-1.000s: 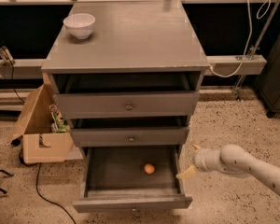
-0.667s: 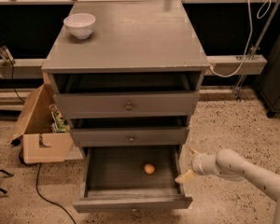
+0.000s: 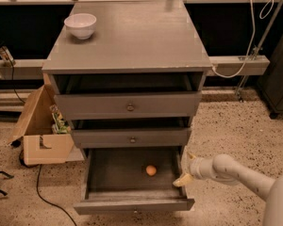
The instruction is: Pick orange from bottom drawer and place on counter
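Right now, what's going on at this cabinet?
The robot's arm reaches in from the right, with its tool at the right wall of the open bottom drawer. The tool's fingers are spread and hold nothing. The orange lies loose on the drawer floor, just left of the tool and not touching it. A white bowl sits at the back left corner of the counter. The orange has not yet been picked.
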Controlling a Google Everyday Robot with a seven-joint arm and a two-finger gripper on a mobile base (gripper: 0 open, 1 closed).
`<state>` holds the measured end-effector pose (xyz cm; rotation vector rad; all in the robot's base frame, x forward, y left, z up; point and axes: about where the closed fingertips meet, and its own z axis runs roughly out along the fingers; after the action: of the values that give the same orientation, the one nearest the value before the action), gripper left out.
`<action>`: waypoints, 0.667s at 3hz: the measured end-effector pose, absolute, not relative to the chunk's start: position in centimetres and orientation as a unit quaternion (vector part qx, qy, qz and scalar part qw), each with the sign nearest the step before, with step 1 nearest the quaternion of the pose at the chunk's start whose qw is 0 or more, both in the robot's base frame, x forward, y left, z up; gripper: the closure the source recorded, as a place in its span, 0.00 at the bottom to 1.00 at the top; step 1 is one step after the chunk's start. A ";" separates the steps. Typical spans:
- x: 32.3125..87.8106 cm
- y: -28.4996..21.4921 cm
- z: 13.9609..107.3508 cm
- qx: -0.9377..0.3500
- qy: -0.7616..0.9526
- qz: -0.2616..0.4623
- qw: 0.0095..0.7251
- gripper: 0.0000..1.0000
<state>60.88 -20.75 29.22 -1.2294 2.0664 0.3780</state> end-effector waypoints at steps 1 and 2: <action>62.3 -18.1 23.7 -0.468 0.794 0.162 0.353 0.00; 62.8 -16.5 21.5 -0.469 0.792 0.163 0.357 0.00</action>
<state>62.84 -16.47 21.47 -1.2098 2.0439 0.4206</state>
